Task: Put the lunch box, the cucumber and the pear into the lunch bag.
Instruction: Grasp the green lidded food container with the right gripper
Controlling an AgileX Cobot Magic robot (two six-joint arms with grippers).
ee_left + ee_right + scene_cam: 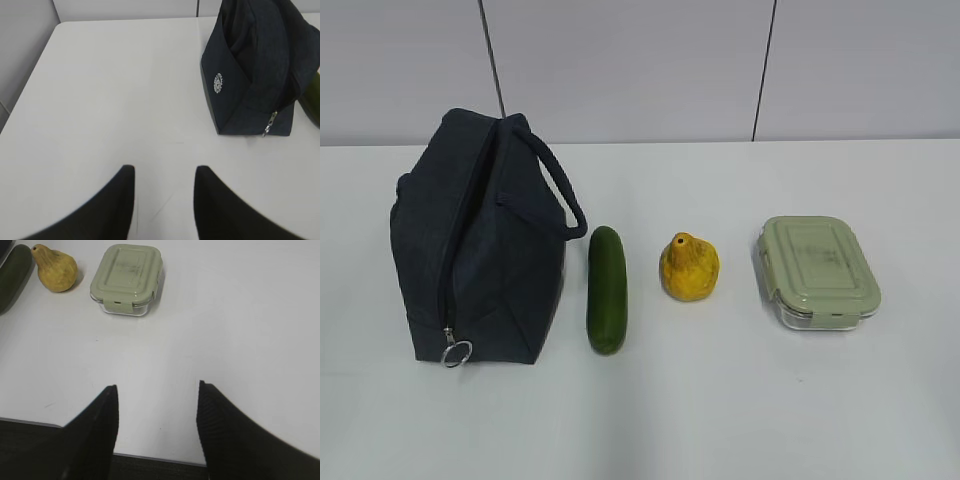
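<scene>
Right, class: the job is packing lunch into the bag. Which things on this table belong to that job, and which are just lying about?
Belong to the job:
lunch bag
cucumber
pear
lunch box

Just lying about:
nothing; only the white table under them, and both grippers, left and right, open and empty.

Left to right on the table (720, 420): lunch bag (480, 250), cucumber (606, 290), pear (688, 268), lunch box (818, 272).
</scene>
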